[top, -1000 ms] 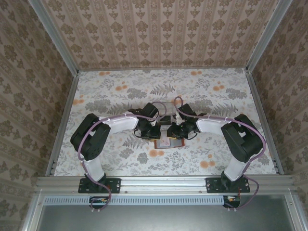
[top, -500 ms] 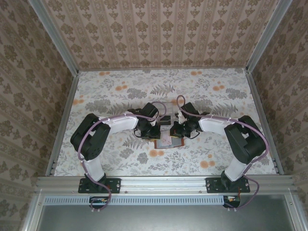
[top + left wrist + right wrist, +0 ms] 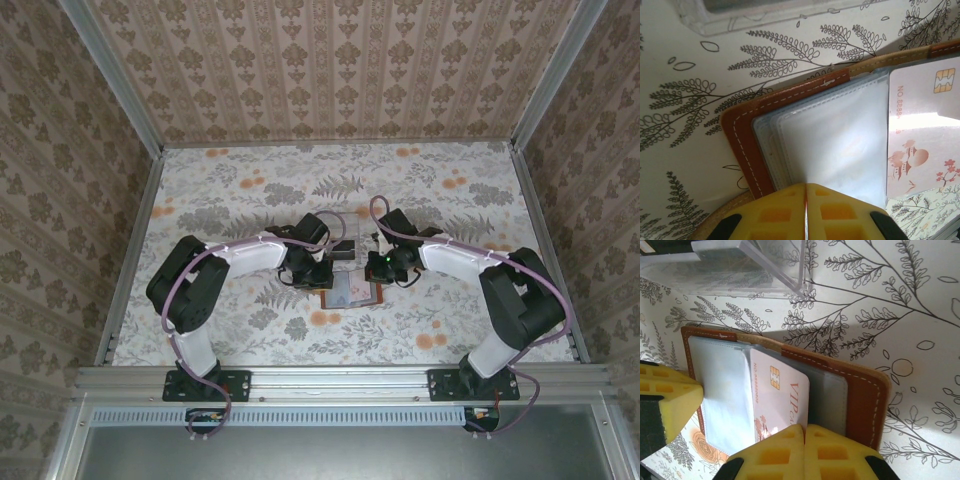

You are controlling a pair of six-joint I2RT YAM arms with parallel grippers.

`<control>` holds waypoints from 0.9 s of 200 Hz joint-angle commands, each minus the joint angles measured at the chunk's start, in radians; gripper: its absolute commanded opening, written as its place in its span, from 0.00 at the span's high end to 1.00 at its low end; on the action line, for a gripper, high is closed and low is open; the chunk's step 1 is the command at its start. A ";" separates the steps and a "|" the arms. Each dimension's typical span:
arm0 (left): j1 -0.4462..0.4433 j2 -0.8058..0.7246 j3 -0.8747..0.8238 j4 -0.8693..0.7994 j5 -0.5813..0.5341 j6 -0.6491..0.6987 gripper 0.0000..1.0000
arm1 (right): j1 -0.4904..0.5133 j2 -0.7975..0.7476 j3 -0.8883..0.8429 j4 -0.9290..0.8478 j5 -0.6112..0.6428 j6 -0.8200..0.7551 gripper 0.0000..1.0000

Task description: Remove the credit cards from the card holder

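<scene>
While the left gripper [image 3: 805,200] rests shut on the open wallet [image 3: 865,400], the right gripper [image 3: 804,435] pinches one card [image 3: 782,400] sticking out of it. That card is not free yet; most work looks left.

Top view: even, soft overhead light, moderately bright; faint short shadows under the arms on the surface [image 3: 250,190]. 
Left wrist: white glare band across the credit card [image 3: 920,120], milky sheen on the card holder [image 3: 790,102]; yellow fingers [image 3: 770,217] blurred, too near the lens. 
Right wrist: soft grey shadow band over the surface; tray [image 3: 740,275] edges catch light.
</scene>
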 commanded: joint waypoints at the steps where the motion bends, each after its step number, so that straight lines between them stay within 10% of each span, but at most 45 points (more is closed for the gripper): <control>1: 0.013 0.004 -0.009 -0.048 -0.023 0.018 0.90 | -0.005 -0.023 0.019 -0.064 0.045 -0.011 0.93; 180: 0.022 -0.011 -0.026 -0.038 -0.022 0.023 0.90 | 0.022 -0.034 -0.012 0.016 -0.087 0.084 0.87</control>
